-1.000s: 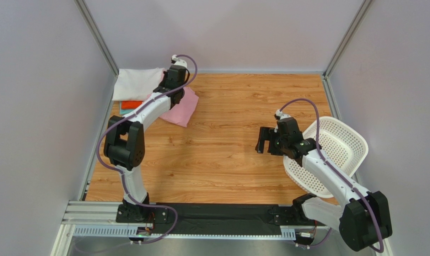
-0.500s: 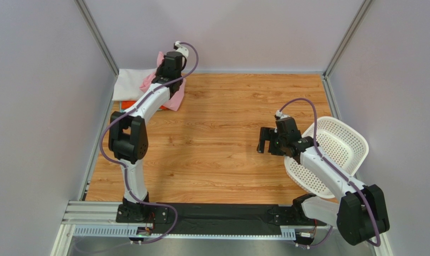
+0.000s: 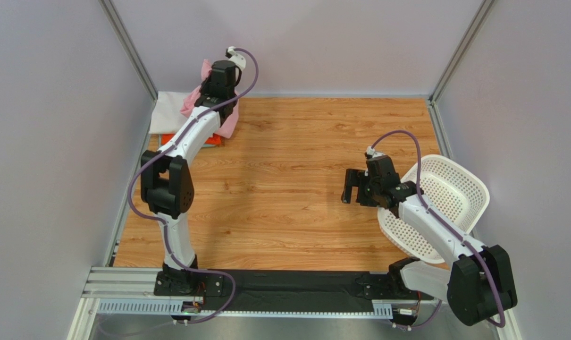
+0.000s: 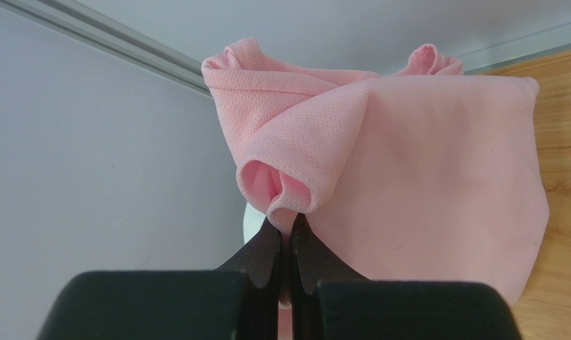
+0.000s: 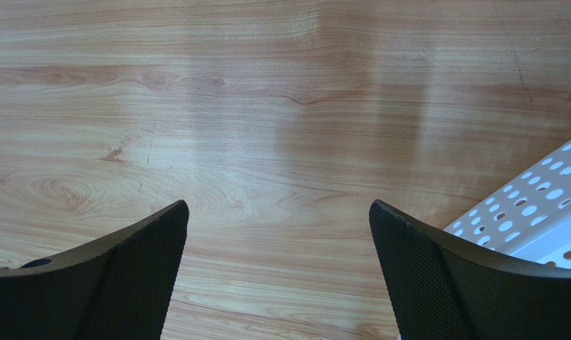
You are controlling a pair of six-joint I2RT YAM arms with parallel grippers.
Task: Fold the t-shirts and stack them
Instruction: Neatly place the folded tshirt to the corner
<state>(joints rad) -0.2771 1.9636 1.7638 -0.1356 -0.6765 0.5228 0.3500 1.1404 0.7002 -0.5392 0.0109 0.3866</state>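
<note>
My left gripper [image 3: 212, 86] is shut on a fold of the folded light pink t-shirt [image 4: 423, 170] and holds it lifted at the table's far left corner; the pink cloth [image 3: 228, 126] hangs beside the arm. Under it lies a stack with a white t-shirt [image 3: 169, 112] on top and an orange-red t-shirt [image 3: 212, 141] peeking out below; a teal one just shows beneath it. My right gripper [image 3: 349, 187] is open and empty above the bare wooden table [image 5: 267, 106], its fingertips [image 5: 164, 219] wide apart.
A white perforated plastic basket [image 3: 451, 202] lies tipped at the right, behind my right arm; its edge shows in the right wrist view [image 5: 543, 212]. Grey walls close the table on three sides, near the left gripper.
My left gripper has lifted the pink t-shirt off the table and carried it back and left, over the stack in the corner. The right arm has barely moved.
</note>
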